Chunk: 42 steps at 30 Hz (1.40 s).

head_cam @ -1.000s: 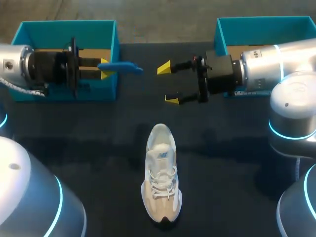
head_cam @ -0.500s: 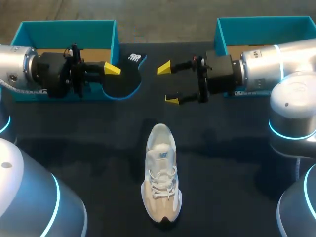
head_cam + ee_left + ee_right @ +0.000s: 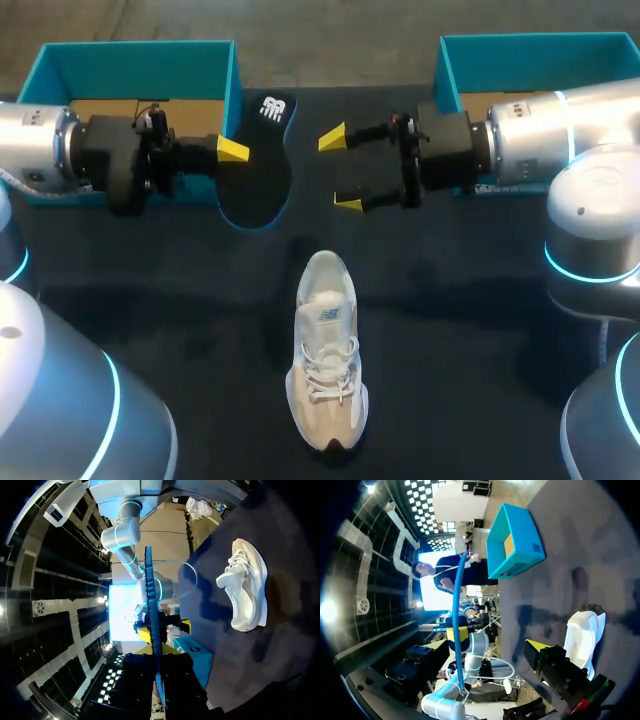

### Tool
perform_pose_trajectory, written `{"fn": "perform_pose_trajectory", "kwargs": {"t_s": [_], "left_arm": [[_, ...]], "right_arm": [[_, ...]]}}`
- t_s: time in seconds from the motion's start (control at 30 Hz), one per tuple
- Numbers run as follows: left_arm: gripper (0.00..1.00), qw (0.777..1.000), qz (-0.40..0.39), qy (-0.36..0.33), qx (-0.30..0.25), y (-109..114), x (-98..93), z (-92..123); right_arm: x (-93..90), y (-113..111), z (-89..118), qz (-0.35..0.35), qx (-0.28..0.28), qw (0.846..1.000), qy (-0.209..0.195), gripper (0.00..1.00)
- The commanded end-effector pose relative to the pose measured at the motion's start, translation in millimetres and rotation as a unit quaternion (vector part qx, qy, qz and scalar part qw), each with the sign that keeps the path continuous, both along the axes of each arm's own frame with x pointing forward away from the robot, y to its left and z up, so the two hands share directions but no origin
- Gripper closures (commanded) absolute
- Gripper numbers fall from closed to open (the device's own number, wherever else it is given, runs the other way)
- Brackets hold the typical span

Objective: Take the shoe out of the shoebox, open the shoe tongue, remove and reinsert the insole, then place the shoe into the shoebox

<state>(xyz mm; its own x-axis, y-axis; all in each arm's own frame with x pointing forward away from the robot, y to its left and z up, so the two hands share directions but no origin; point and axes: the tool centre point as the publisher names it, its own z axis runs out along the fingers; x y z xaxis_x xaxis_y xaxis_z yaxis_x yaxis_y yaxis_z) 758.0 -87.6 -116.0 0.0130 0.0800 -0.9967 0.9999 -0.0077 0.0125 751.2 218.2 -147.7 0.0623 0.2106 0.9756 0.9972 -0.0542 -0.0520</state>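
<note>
Our bench (image 3: 480, 330) carries the left box (image 3: 135, 60) and right box (image 3: 530, 45), both beyond the shoe (image 3: 327, 365), which lies outside them with its heel towards them. Beyond the shoe and leftward, the insole (image 3: 258, 165) sits clamped in our left tool (image 3: 232, 150). Beyond the shoe and rightward, our right tool (image 3: 340, 170) gapes wide, empty.

Non-task: just the bench (image 3: 480, 330). Dark matte top, near-black with a blue tint, spanning the full width of the head view. The far edge runs straight across the back. Soft, patchy shadows sit across the middle. Both wrist views show the same flat dark surface, with blurred shadow blotches.
</note>
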Motion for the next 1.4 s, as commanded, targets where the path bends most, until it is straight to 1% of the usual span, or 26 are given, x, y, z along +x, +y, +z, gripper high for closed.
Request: {"fn": "perform_pose_trajectory", "kwargs": {"t_s": [0.03, 0.3, 0.53, 0.83, 1.07, 1.4], "left_arm": [[1.00, 1.000, 0.002, -0.001, 0.001, 0, -1.9, 0], [1.00, 1.000, 0.002, -0.001, 0.001, 0, -1.9, 0], [1.00, 0.999, 0.013, -0.029, 0.010, -11, -1.5, -5], [1.00, 0.999, 0.032, -0.027, 0.017, -24, 8.0, -16], [1.00, 0.999, 0.032, -0.023, 0.011, -32, 11.8, -21], [1.00, 0.999, 0.035, -0.014, -0.003, -35, 15.2, -26]], "right_arm": [[-0.3, 2, 0, -0.002, -0.001, 1.000, 0.000, 0.00], [-0.3, 2, 0, -0.002, -0.001, 1.000, 0.000, 0.00], [-0.3, 2, 0, -0.002, -0.001, 1.000, 0.000, 0.00], [-0.3, 2, 0, -0.002, -0.001, 1.000, 0.000, 0.00], [-2.4, 2, 2, 0.000, 0.017, 0.999, -0.027, 0.00], [-5.4, 6, 8, 0.011, 0.040, 0.997, -0.061, 0.00]]}}
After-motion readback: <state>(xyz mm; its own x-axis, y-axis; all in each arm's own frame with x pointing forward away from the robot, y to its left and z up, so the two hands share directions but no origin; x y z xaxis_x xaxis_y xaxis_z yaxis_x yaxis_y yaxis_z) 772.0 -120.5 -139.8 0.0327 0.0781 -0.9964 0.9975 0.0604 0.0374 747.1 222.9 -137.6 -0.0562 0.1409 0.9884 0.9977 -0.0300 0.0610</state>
